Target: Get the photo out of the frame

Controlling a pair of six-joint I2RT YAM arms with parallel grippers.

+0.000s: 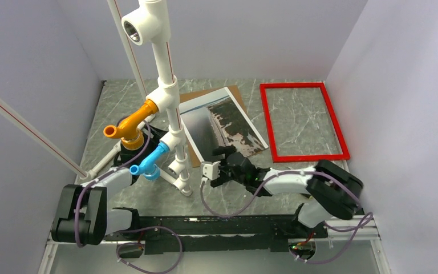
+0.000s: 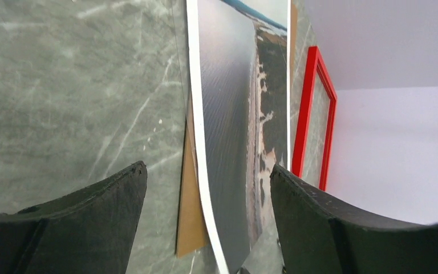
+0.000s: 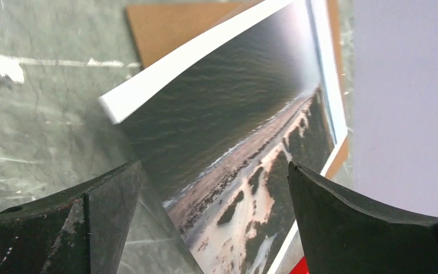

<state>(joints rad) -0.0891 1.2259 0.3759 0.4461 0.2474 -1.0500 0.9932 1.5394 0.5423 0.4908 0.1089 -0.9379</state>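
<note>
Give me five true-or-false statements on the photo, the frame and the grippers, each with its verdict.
The photo lies outside the red frame. True.
The photo lies on a brown backing board. True.
The right gripper is shut on the photo. False: it is open, gripping nothing.
The frame stands upright on one edge. False: it lies flat on the table.
The left gripper is open. True.
</note>
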